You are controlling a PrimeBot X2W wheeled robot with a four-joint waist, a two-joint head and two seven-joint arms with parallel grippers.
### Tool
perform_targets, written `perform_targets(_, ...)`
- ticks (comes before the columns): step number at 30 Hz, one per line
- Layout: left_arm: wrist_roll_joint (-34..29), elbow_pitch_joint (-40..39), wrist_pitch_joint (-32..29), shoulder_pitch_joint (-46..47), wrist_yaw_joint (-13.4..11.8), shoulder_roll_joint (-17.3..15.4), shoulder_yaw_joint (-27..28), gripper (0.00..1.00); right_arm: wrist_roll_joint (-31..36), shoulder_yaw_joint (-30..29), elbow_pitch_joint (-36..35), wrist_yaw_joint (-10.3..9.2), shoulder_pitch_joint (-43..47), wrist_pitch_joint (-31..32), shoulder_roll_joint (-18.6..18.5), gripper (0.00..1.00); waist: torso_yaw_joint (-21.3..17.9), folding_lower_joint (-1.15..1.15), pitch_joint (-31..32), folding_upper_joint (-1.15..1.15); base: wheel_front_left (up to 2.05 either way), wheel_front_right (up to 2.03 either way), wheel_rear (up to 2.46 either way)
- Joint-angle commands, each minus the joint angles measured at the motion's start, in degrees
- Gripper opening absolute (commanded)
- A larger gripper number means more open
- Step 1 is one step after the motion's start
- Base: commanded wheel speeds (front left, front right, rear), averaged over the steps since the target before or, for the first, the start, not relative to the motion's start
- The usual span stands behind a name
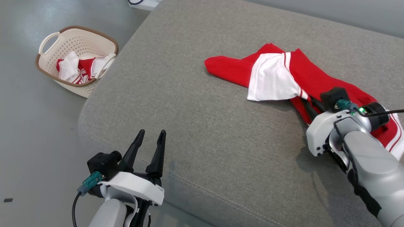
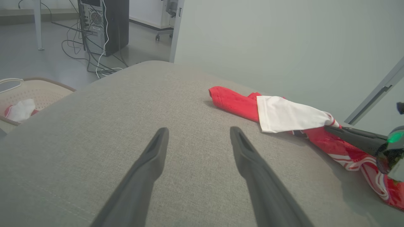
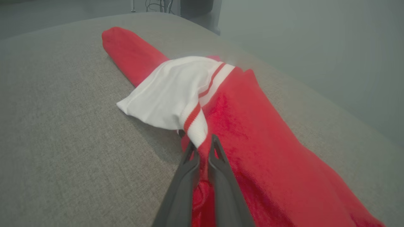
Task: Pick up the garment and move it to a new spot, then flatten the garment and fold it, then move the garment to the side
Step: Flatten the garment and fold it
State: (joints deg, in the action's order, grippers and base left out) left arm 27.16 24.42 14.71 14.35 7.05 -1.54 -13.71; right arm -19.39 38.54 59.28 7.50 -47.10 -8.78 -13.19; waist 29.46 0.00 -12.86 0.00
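Grey floor [image 1: 25, 142] runs down the left of the head view, and on it stands a cream basket [image 1: 47, 64] with a brown rim, holding crumpled red and white clothes [image 1: 79, 67]. It sits just beside the corner of a wide grey couch cushion [image 1: 195, 126], which carries everything else.

Near the front left edge of the cushion hovers the left claw [image 1: 152, 132], its two dark fingers spread wide with nothing between them. Its own camera looks across bare fabric toward a computer tower [image 2: 107, 25] and loose cables on the floor beyond.

Further right lies the garment [image 1: 315, 78] – red, with a white sleeve (two thin red stripes along its seam) flopped over the middle. It stretches in a rumpled band from the cushion's centre toward the right edge, one red end pointing left.

At the far right, the right claw [image 3: 203, 143] rests low on the cloth, fingers pressed almost together – pinching the striped white cuff and the red fabric beneath it.
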Motion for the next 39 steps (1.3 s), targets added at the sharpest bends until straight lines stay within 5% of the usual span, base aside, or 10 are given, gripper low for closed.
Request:
perform_targets(1, -0.6, -1.3, 0.3, 0.2, -0.1, -1.3, 2.2, 1.0, -1.3, -0.6, -2.3, -0.01, -0.3, -2.0, -0.4, 0.0, -1.7, 0.0, 1.2, 0.0, 0.0, 0.0, 0.0)
perform_targets(7, -1.7, -0.8, 0.3, -0.1, 0.1, -1.3, 2.9, 1.0, -6.4, -2.8, -10.5, -0.01, 2.9, -4.4, -5.4, 0.0, -7.0, 0.0, 3.0, 0.0, 0.0, 0.0, 0.0)
perform_targets(16, -3.1, 0.3, 0.3, 0.8, 0.3, -1.3, 3.3, 1.0, -8.9, -14.5, -22.3, -0.01, 11.3, -5.4, -14.2, 0.0, -15.3, 0.0, 3.3, 0.0, 0.0, 0.0, 0.0)
perform_targets(25, -3.3, 1.2, 0.3, 1.7, 0.4, -1.3, 2.5, 1.0, -7.1, -21.1, -29.9, -0.01, 16.7, -1.5, -15.2, 0.0, -19.9, 0.0, 2.8, 0.0, 0.0, 0.0, 0.0)
perform_targets(29, -3.2, 1.8, 0.3, 2.3, 0.4, -1.3, 1.7, 1.0, -7.9, -18.3, -33.6, -0.01, 18.8, 2.8, -15.2, 0.0, -20.6, 0.0, 2.1, 0.0, 0.0, 0.0, 0.0)
perform_targets(33, -3.8, 2.4, 0.3, 3.0, 0.4, -1.3, 1.1, 1.0, -11.7, -11.6, -37.5, -0.01, 20.2, 7.3, -16.1, 0.46, -21.2, 0.0, 1.4, 0.0, 0.0, 0.0, 0.0)
perform_targets(34, -4.4, 2.7, 0.3, 3.6, 0.4, -1.3, 1.2, 1.0, -13.6, -9.7, -38.5, -0.01, 20.3, 8.5, -16.4, 1.0, -21.7, 0.0, 1.0, 0.0, 0.0, 0.0, 0.0)
perform_targets(39, -6.2, 3.5, 0.3, 5.6, 0.4, -1.3, 1.1, 1.0, -14.3, -10.2, -37.1, -0.01, 19.6, 8.9, -17.5, 1.0, -23.2, 0.0, 0.0, 0.0, 0.0, 0.0, 0.0)
